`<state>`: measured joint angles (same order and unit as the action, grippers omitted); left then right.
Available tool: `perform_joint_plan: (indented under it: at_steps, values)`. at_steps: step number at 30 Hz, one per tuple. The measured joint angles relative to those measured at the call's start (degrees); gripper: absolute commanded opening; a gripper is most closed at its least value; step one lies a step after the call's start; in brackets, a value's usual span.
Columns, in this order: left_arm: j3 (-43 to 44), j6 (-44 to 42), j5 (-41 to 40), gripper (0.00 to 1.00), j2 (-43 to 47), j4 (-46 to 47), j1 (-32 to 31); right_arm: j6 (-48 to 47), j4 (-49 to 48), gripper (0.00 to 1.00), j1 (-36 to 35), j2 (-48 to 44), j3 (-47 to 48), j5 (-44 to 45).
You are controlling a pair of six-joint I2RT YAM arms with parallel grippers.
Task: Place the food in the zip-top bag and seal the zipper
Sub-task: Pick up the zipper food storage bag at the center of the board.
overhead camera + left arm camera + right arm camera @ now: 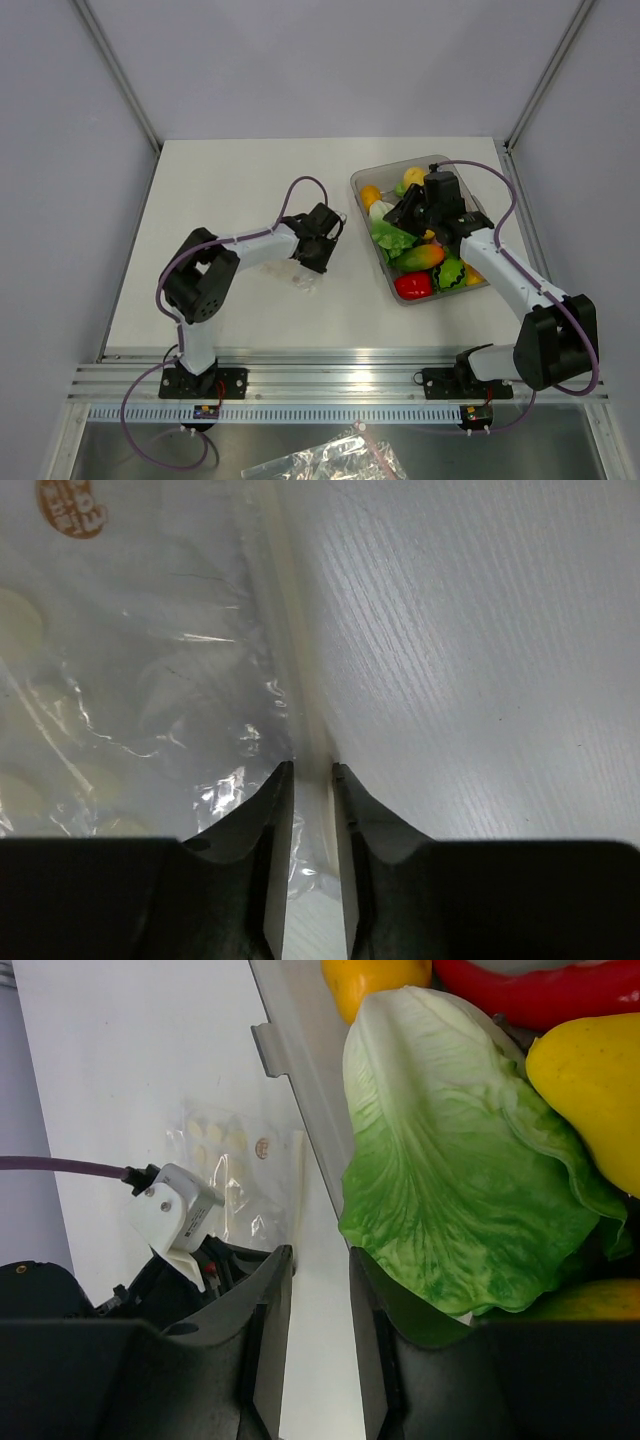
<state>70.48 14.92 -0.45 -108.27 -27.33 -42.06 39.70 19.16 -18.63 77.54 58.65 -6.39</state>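
White table (230, 180), two arms at near edge. One clear tray (385, 166) on the right side of the table, and all the food in view sits in it. About nine pieces can be counted from the top, with more possibly hidden under the arm:
- one lettuce (440, 1180)
- one red pepper (413, 285)
- one long red-orange piece with a green end (420, 257)
- one dark green piece (450, 272)
- one yellow piece (590, 1090)
- one small green piece
- one small yellow bit under the arm
- one small orange piece (370, 193) at the far corner
- one more orange bit (473, 273) at the right wall

Eggplant can't be made out.

Two clear bags in total. The zip-top bag (150, 660) lies flat on the table left of the tray, under the left arm. Only pale dots and a round orange sticker show through it. A second crumpled bag (325, 460) lies below the front rail, off the table.

Left gripper (312, 770) is down on the zip-top bag, its fingers (275, 820) set narrow on either side of the zipper (300, 660). The strip runs between them. Can't tell if they pinch it or just straddle it.

Right gripper (320, 1252) is well above the tray's left wall, with a narrow gap and nothing between the fingers. The lettuce lies below the fingers.
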Motion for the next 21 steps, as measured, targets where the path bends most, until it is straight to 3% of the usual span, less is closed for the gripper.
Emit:
perform_joint_plan:
  at_steps: [2, 4, 13, 21]
  values:
    - [0.0, -0.1, -0.1, 0.05, -0.2, 0.0, 0.0, 0.2, -0.5, 0.37, 0.0, 0.0, -0.5, -0.4]
    - [0.0, -0.1, -0.1, 0.0, -0.2, 0.4, 0.2, 0.5, -0.7, 0.37, 0.0, 0.0, -1.0, -0.8]
    - [-4.7, 1.7, 8.4, 0.0, 4.2, 5.7, 6.3, 1.6, -3.5, 0.37, -0.7, 0.7, -1.9, -5.3]
    - [-9.2, 6.7, 21.6, 0.0, 14.5, 14.0, 13.5, 4.7, -10.7, 0.37, -10.8, 9.4, -0.4, -8.0]
